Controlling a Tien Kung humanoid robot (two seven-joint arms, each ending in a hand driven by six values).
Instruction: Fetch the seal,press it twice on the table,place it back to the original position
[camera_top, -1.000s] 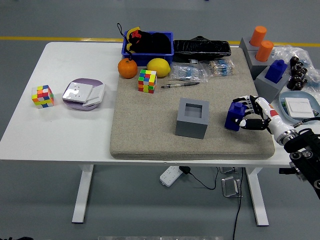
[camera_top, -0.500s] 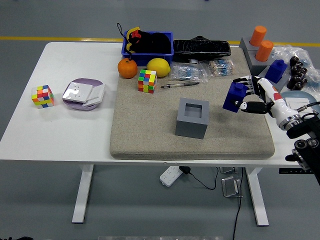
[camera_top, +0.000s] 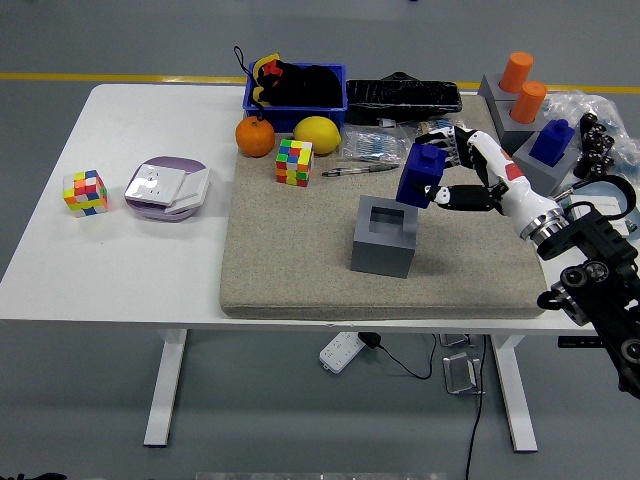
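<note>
Gripping the blocky blue seal (camera_top: 421, 174), the right hand (camera_top: 470, 172) has its fingers wrapped tight around it, held clear of the fuzzy beige mat (camera_top: 300, 260), just above the far right corner of the grey square holder (camera_top: 385, 237) with its hollow top. White tabletop (camera_top: 120, 260) underneath the mat.

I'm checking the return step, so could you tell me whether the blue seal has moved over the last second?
Yes. Held in the right hand, the blue seal has travelled left and up from the mat's right side to just above the grey holder.
</note>
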